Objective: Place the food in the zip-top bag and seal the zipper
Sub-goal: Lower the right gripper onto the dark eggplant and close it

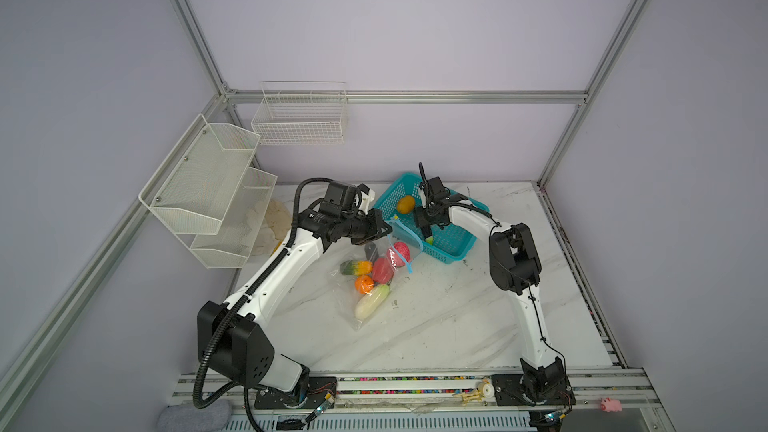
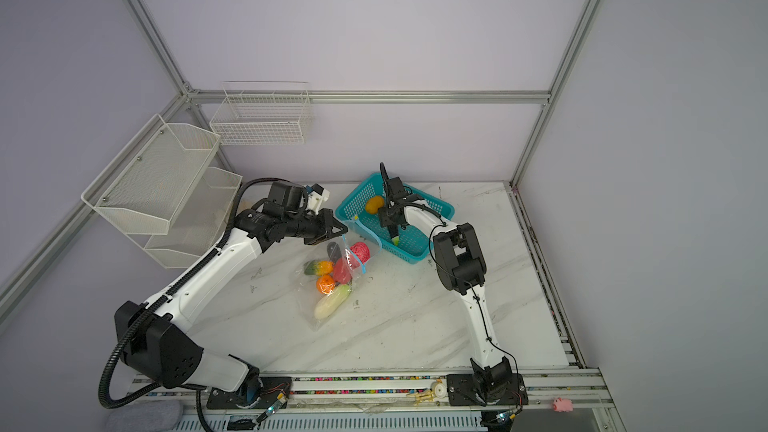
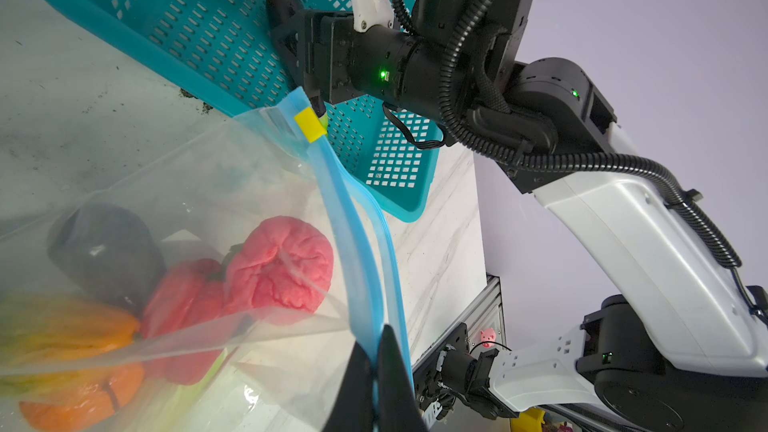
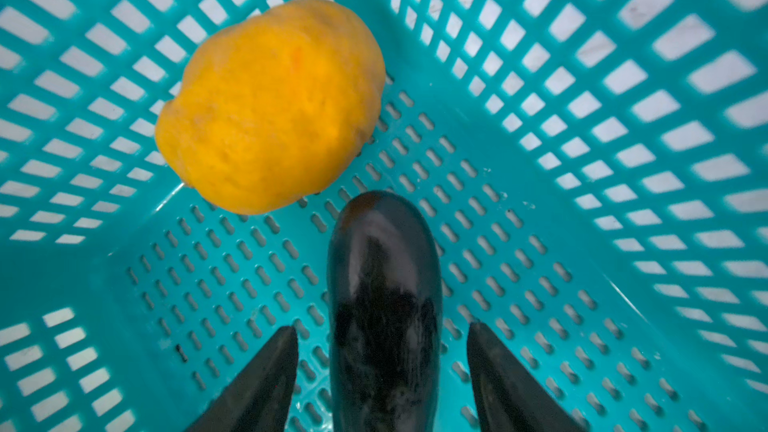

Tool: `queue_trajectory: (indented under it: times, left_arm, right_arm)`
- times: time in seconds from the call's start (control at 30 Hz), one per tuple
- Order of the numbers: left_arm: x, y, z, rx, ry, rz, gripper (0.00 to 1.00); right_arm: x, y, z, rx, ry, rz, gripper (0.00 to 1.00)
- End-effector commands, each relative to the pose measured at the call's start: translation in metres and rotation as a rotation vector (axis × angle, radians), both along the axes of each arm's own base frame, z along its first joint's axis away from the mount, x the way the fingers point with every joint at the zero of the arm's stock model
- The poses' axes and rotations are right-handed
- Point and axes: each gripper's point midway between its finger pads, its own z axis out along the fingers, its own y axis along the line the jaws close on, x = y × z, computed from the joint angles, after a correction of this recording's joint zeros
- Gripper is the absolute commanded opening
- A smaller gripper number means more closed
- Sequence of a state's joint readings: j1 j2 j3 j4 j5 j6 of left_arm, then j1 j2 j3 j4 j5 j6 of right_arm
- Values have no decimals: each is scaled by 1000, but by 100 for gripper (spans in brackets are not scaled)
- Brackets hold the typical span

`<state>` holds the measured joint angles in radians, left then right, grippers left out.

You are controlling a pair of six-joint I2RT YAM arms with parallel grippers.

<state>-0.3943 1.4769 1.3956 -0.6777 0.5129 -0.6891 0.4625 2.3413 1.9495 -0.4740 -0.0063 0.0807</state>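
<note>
The left pincer (image 3: 376,367) is pressed together on the light-blue zipper (image 3: 345,209) of a clear zip-top bag (image 3: 199,184), lifting that edge off the tabletop (image 1: 457,305). The strip's two halves stand parted. Its yellow slider (image 3: 309,124) sits at the end nearest the basket.

The right pincer (image 4: 384,367) reaches into a teal perforated basket (image 4: 582,160). Its jaws are apart, one on each side of a glossy dark eggplant (image 4: 382,284), with a gap showing on both sides. A yellow-orange mango (image 4: 270,105) lies just beside it.

Both top views show the food inside the bag: a white radish (image 1: 372,302), an orange (image 1: 364,283), a green-orange cucumber (image 1: 355,268), a red piece (image 1: 382,270), a pink piece (image 1: 401,252) and a second eggplant (image 1: 370,251).

The tabletop is white, marble-patterned and scuffed. Around it are pale lilac walls (image 1: 415,35) in an aluminium frame (image 1: 415,97), with white wire racks (image 1: 199,193) mounted on the left.
</note>
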Motion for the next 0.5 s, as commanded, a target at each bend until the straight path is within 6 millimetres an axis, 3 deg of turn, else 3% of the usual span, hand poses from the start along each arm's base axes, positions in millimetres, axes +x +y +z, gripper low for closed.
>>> queue_trajectory:
  times: [0.0,0.23,0.47]
  left_arm:
    - [-8,1,7,-19,-29,-7,0]
    - [-8,1,8,-18,-34,-5,0]
    - [-9,2,8,-17,-33,-5,0]
  right_arm:
    - [12,1,-1,1,-27,-12,68]
    - [19,2,-13,-9,-23,-20,64]
    - [22,3,-10,-3,-35,-23,58]
